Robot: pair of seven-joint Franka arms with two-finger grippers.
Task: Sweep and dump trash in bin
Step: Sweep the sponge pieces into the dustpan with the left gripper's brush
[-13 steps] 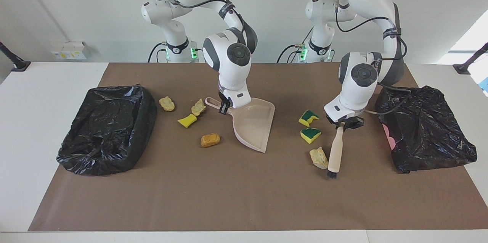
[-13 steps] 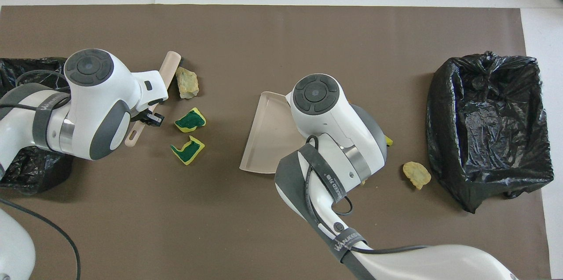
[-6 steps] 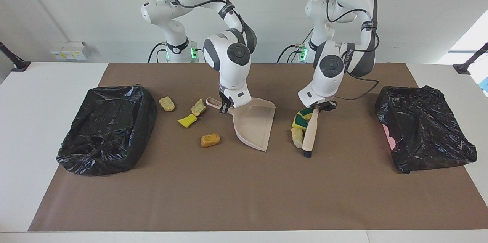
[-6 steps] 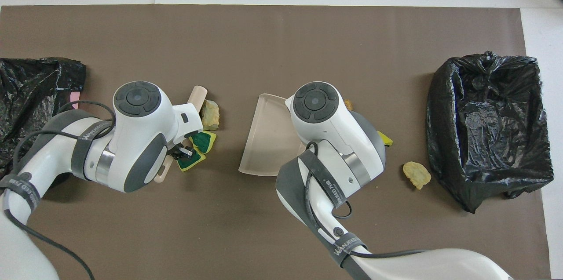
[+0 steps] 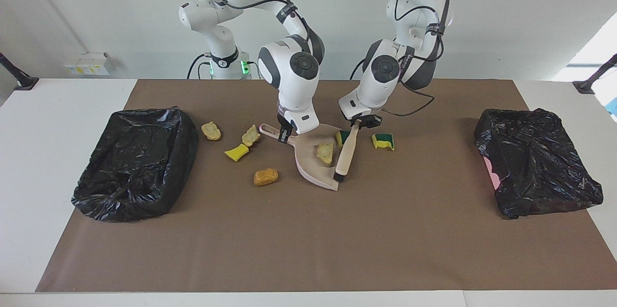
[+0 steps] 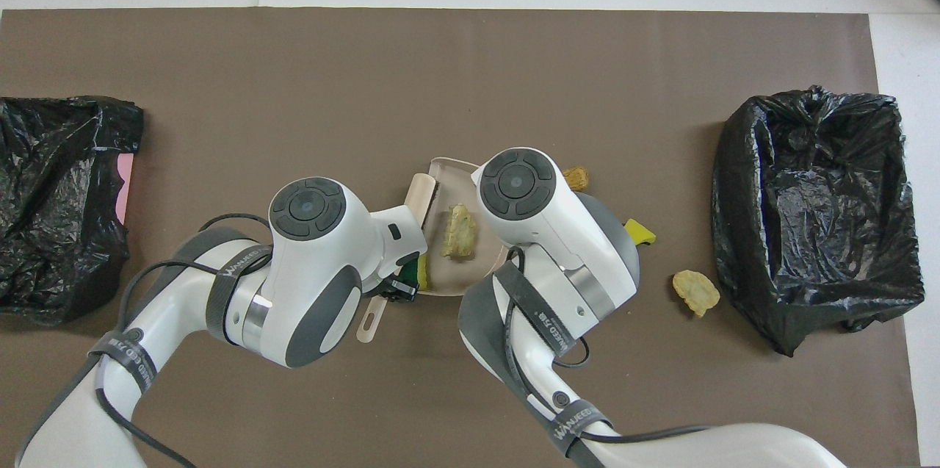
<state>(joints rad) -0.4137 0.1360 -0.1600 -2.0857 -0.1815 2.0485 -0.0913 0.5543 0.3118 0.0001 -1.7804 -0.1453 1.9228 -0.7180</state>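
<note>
**Brush reaches the dustpan mouth; one scrap in, one at the lip, one left out**

Over the last second the left claw [image 5: 357, 124], clamped on the brush [image 5: 345, 154], has carried it from the right of the facing frame to the centre, where the brush now lies along the open edge of the dustpan [image 5: 313, 162]. The pale scrap [image 5: 325, 152] that lay on the mat beside the brush is now inside the pan. A green-backed scrap [image 5: 342, 137] sits against the brush at the pan's lip; whether it is fully on the pan I cannot tell, since the brush covers part of it. The other green-backed scrap [image 5: 383, 141] has slipped past the brush and lies on the brown mat [image 5: 308, 239] just right of it in the facing frame.

The right claw [image 5: 284, 134] is closed on the dustpan's handle and has barely moved, bracing the pan flat on the tabletop.

Four scraps are untouched, left of the pan in the facing frame: a pale one [image 5: 211, 130], another pale one [image 5: 250, 135], a bright yellow one [image 5: 236, 153] and an orange-brown one [image 5: 265, 177].

My reading: the first sweep is partly done. The stray green piece needs a second pass, and nothing is yet in the open black bin [image 5: 135, 162] at the frame's left.
</note>
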